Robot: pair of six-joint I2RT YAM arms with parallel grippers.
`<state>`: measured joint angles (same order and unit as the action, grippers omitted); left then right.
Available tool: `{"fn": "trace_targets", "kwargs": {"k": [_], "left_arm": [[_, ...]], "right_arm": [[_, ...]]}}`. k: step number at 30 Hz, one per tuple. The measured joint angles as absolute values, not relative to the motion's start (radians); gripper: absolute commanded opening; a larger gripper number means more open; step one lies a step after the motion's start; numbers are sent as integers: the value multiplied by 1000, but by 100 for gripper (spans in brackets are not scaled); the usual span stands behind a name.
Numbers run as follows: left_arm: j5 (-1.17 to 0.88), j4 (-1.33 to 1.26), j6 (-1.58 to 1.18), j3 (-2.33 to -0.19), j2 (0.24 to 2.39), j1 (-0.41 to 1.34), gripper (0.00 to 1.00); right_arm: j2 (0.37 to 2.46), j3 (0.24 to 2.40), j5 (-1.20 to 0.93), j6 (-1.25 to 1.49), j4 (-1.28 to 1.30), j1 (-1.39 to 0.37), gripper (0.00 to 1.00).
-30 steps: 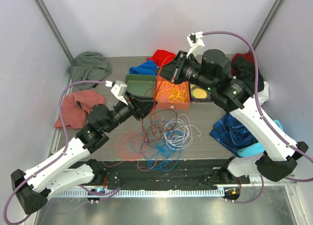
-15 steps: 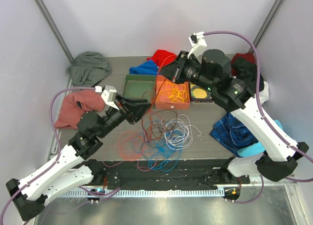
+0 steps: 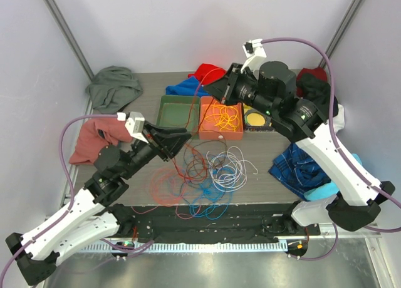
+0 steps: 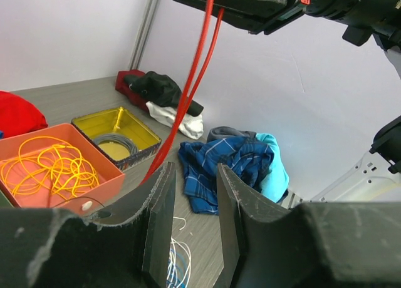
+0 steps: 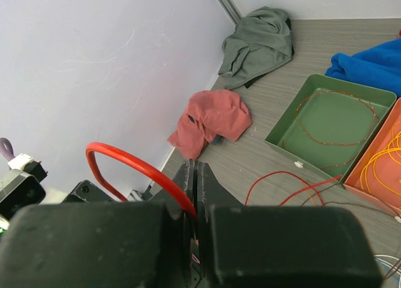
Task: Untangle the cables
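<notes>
A tangle of cables (image 3: 210, 172), red, blue, white and brown, lies on the table in front of the trays. My right gripper (image 3: 224, 91) hangs above the orange tray (image 3: 233, 134), and the right wrist view shows it (image 5: 195, 168) shut on a red cable (image 5: 135, 166) that loops out to the left. That red cable (image 4: 199, 56) runs down from it as two strands toward the pile. My left gripper (image 3: 183, 136) hovers over the pile's far left edge. Its jaws (image 4: 194, 175) stand open with nothing between them, and the red cable passes just left of its left finger (image 4: 160, 203). Orange cable (image 4: 50, 169) fills the orange tray.
A green tray (image 3: 164, 100) holds a thin brown cable. A yellow tray (image 3: 257, 128) holds a black coil. Cloths lie around: grey-green (image 3: 113, 84), pink (image 3: 94, 138), blue plaid (image 3: 301, 166), red (image 3: 207, 72) and blue (image 3: 185, 86) at the back.
My left arm has drawn its wrist back to the left, its jaws still pointing at the red cable. The right gripper has kept its hold and barely moved.
</notes>
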<state>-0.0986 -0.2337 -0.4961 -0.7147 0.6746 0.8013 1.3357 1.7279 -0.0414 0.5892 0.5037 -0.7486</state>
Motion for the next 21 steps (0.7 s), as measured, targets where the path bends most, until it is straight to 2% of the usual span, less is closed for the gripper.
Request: {"fn": "trace_targets", "kwargs": {"k": [11, 21], "left_arm": [[-112, -268, -500, -710, 756, 801, 50], [-125, -342, -498, -719, 915, 801, 52]], "right_arm": [[1366, 1738, -113, 622, 501, -749, 1], [1367, 1737, -212, 667, 477, -749, 1]]}}
